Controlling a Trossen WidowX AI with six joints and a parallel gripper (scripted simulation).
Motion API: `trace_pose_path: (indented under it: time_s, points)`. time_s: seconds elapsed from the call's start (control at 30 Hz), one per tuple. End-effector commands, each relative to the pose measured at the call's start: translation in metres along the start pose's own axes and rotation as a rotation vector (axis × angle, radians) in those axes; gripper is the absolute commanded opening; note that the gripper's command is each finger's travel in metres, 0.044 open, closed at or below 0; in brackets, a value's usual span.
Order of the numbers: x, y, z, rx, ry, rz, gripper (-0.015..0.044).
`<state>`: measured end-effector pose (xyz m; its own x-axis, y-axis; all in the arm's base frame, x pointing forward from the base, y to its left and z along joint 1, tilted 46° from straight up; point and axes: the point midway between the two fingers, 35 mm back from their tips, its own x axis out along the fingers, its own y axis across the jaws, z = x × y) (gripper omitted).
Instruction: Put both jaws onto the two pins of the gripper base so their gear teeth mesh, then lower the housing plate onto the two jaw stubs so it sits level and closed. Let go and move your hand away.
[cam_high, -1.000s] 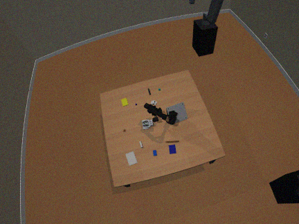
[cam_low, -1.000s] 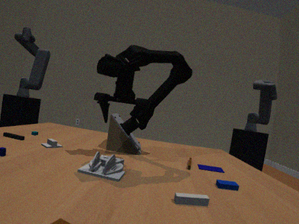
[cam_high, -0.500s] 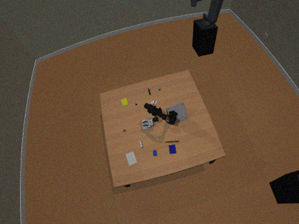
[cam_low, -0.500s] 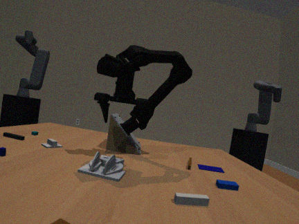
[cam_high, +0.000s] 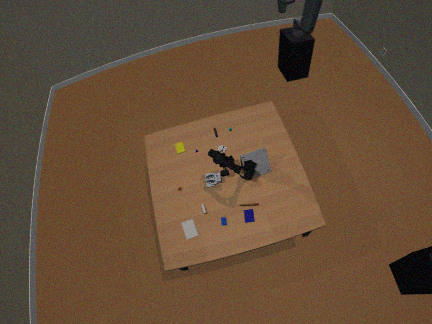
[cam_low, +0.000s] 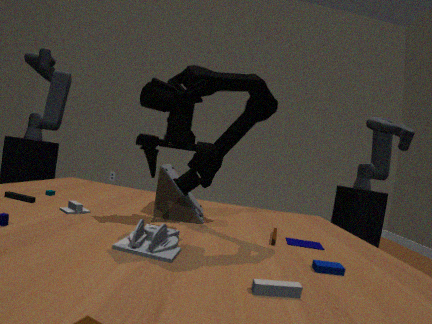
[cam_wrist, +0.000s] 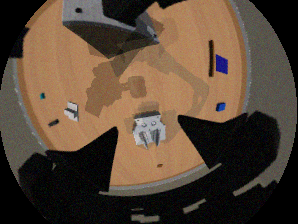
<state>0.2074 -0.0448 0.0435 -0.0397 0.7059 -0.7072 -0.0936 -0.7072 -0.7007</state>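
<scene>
gripper (cam_high: 221, 162) (cam_low: 179, 181) (cam_wrist: 148, 124) is spread about as wide as it goes, nothing between the fingers. it's hanging above the table (cam_high: 170, 200) (cam_low: 225, 280) (cam_wrist: 175, 172). the grey base (cam_high: 213, 180) (cam_low: 147, 248) (cam_wrist: 149, 121) lies flat there with both jaws over it, fins sticking up (can't tell if the teeth mesh, too blurry). a small pale plate (cam_high: 222, 149) (cam_low: 75, 208) (cam_wrist: 71, 111) with a raised block sits apart from it, flat on the wood.

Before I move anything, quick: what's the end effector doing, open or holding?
End effector: open, fingers wide apart, nothing between them.
</scene>
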Motion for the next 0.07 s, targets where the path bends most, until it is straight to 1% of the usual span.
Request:
trace_pose_path:
  time_s: [0.0,0.03]
  points:
    - [0.0002,0.0003,0.0011,0.002,-0.005,0.002,0.044]
    - [0.0002,0.0003,0.0011,0.002,-0.005,0.002,0.044]
